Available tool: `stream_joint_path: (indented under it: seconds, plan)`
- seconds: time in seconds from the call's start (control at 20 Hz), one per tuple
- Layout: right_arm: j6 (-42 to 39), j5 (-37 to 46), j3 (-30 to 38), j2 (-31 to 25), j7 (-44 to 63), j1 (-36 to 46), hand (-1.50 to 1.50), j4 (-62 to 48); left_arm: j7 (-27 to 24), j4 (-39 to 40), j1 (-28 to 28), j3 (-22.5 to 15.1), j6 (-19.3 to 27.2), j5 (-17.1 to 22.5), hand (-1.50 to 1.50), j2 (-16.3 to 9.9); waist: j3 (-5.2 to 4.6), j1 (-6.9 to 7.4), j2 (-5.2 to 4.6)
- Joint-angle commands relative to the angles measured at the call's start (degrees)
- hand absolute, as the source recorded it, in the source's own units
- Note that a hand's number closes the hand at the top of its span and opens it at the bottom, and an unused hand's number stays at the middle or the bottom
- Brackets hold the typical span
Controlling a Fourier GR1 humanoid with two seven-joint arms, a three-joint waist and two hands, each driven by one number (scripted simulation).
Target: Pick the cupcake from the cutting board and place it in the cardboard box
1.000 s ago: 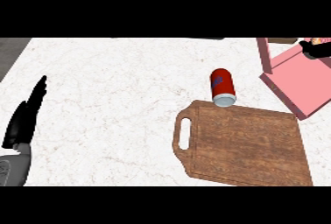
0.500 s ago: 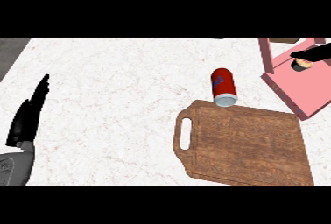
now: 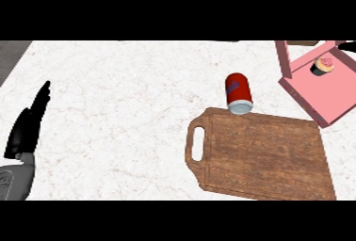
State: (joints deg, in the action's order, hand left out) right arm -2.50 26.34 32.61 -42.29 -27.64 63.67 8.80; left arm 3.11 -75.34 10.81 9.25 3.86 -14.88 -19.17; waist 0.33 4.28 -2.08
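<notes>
Head view, one moment inspected. Counter (image 3: 125, 94): white marbled top, filled most of view; a grey strip showed at top left corner. Items counted: 1 cupcake, 1 box, 1 cutting board, 1 can, 1 hand w/ forearm, part of another hand. Cupcake (image 3: 322, 65): dark wrapper, pale pink top, stood upright inside the pink box (image 3: 327, 101) at upper right, nearer the box's far end, apart from its walls as far as could be seen. Box: open on top, pink inside and out, set at an angle to the counter edge, partly cut off by view's right side; its near corner lay just beside the board's far right corner, contact between them not determinable. Cutting board (image 3: 264, 155): brown wood, rectangular w/ rounded corners, 1 slot handle on its left end, lay flat at lower right, nothing on it. Can (image 3: 237, 92): red w/ blue mark, silver end, lay on its side between box and board's left part, silver end pointing toward the board and touching or nearly touching its far edge. Left hand (image 3: 28, 127): black, at left edge, fingers straight and held together, pointing away up the counter, holding nothing; grey forearm (image 3: 14, 181) below it at lower left. Right hand: only a small black part visible at top right edge.
</notes>
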Motion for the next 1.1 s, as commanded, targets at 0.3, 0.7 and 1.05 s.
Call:
stream_joint_path:
  seconds: [0.3, 0.7, 1.05]
  plan:
    - [-10.76, -6.41, 6.77, -11.98, -1.94, -5.99, -1.50, -1.68, -1.25, -0.80, -1.91, 0.73, 0.63, -0.01, 0.00, -0.02, 0.08, -0.71, 0.25]
    - [-17.50, -7.80, 8.53, -19.24, -5.85, -14.50, -1.50, -2.34, 0.06, -1.15, -1.86, 0.31, 0.64, -0.01, 0.00, 0.82, 0.31, -1.43, 0.27]
    - [-23.35, -5.88, 6.76, -23.47, -9.58, -20.15, -1.50, -1.50, 0.79, -0.51, -0.43, 1.79, -0.27, 0.60, 0.00, -1.15, 0.48, -1.74, -0.02]
